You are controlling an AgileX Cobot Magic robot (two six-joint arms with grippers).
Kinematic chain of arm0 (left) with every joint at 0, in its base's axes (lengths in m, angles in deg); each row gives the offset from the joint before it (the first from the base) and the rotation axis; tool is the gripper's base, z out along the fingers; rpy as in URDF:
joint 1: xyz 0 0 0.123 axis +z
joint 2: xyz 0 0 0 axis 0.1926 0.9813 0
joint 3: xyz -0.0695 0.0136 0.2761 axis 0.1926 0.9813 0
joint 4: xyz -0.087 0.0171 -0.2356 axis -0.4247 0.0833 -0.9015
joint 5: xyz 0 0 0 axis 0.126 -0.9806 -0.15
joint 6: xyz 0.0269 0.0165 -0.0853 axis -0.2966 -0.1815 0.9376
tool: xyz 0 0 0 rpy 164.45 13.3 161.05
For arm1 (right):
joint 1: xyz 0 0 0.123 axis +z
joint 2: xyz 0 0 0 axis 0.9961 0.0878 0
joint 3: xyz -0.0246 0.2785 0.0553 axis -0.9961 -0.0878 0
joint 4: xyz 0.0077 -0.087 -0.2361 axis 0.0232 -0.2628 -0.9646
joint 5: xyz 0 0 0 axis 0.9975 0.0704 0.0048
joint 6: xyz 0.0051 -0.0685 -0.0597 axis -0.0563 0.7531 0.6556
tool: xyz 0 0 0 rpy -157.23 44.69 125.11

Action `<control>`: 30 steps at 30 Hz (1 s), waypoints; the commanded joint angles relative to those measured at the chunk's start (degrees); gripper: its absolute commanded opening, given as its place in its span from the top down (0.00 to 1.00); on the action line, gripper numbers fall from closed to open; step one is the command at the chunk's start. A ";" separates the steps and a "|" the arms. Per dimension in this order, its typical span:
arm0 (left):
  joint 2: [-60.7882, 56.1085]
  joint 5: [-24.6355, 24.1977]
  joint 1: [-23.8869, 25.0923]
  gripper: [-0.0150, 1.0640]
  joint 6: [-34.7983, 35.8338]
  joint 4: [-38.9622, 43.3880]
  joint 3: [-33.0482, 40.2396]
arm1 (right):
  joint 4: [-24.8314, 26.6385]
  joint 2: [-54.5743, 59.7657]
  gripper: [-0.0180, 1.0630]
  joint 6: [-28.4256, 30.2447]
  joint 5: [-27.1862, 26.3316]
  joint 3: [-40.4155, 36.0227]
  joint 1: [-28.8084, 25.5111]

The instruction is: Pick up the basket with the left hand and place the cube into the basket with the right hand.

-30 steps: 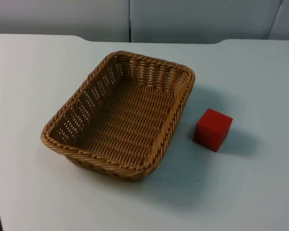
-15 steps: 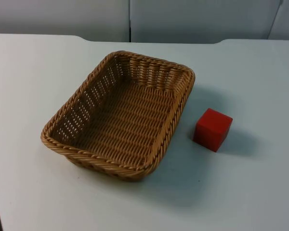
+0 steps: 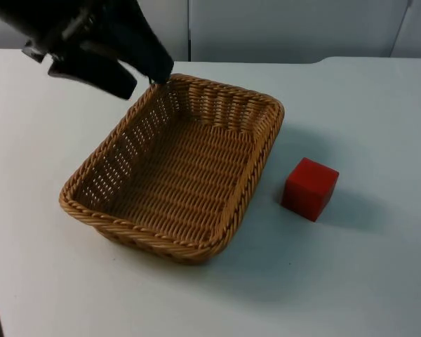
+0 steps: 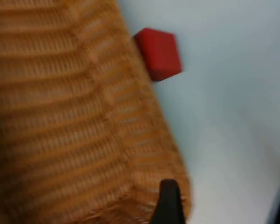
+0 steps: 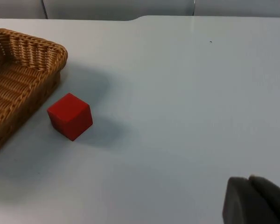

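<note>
Left claw (image 3: 144,83) over basket (image 3: 175,168) rim corner

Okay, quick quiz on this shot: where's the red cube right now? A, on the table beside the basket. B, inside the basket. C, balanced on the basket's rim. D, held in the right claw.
A: the red cube sits on the white table beside the basket, apart from its wall, with no claw on it.

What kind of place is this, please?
Probably a robot test bench: a plain white table ending at a grey partition wall, with just a wicker basket and a red cube laid out.
</note>
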 commanded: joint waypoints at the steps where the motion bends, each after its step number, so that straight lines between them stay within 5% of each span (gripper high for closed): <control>1: 5.21 3.26 -1.81 0.39 3.99 9.94 -5.03 | 0.31 -0.10 0.96 0.00 -0.28 -0.25 0.15; 7: 13.71 6.71 -3.63 0.39 13.29 29.32 -14.93 | 0.31 -0.10 0.96 0.00 -0.28 -0.25 0.15; 17: 17.14 16.36 -3.63 0.39 13.17 31.43 -15.96 | 0.31 -0.10 0.96 0.00 -0.28 -0.25 0.15; 30: 22.45 16.60 -3.63 0.39 13.04 29.02 -15.96 | 0.31 -0.10 0.96 0.00 -0.28 -0.25 0.15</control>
